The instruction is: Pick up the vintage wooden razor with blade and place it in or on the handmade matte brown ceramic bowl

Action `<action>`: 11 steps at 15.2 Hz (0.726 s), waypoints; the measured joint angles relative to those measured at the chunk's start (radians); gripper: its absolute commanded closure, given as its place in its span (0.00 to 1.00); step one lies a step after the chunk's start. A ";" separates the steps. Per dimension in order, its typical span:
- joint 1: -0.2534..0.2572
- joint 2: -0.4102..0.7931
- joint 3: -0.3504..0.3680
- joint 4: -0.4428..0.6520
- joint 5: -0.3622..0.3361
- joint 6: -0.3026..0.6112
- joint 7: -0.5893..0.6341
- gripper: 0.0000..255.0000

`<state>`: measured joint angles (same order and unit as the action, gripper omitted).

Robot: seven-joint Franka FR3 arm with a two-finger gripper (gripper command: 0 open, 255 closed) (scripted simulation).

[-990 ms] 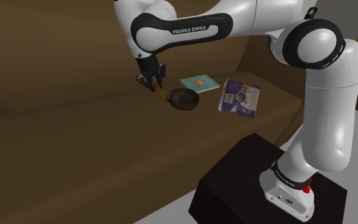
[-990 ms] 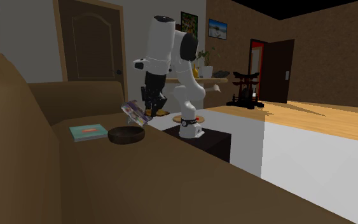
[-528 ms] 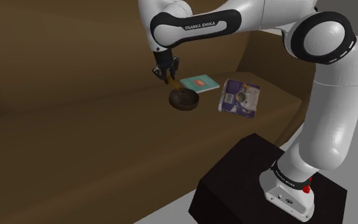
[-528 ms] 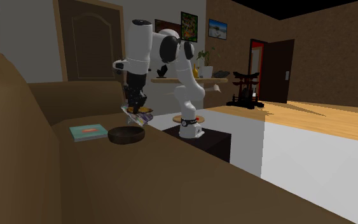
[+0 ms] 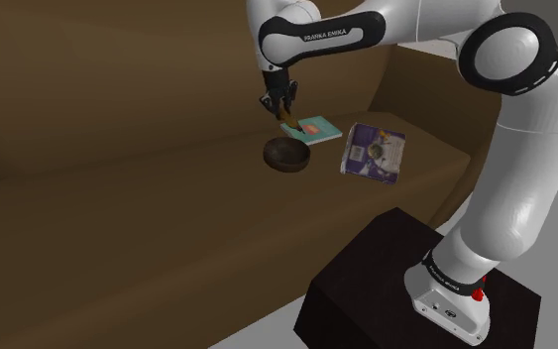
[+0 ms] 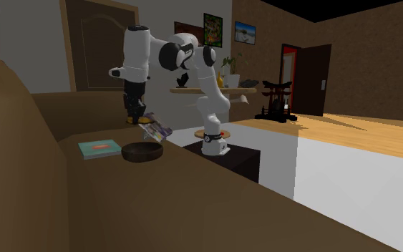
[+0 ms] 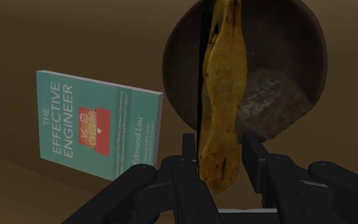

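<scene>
The arm rose from its stand (image 5: 366,288) and stretched toward the shoulder view's left. Its forearm was level and its wrist bent straight down. The end effector (image 5: 279,107) hung above the brown sofa seat (image 5: 118,238), at the far side of the bowl (image 5: 286,155), beside the book (image 5: 312,129). It was clamped on the razor (image 7: 220,108), with its black fingers (image 7: 256,156) pressing the handle from both sides, and held it clear of the seat.

The wrist view showed the razor as a long, mottled yellow-brown handle with a thin dark edge along one side. It lay across the bowl's round, matte dark-brown hollow. Beside them, the teal book cover read "The Effective Engineer".

The second exterior view showed a printed packet (image 6: 157,130) tilted beyond the bowl, and a panelled door (image 6: 99,50) behind the sofa.
</scene>
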<state>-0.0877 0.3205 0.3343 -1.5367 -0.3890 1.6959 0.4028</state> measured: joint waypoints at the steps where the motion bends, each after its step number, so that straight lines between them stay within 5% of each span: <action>1: -0.004 -0.002 -0.002 -0.012 0.000 0.012 -0.002 1.00; 11: -0.011 0.023 -0.008 -0.109 -0.017 0.127 0.033 1.00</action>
<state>-0.0984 0.3432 0.3261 -1.6461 -0.4063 1.8226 0.4356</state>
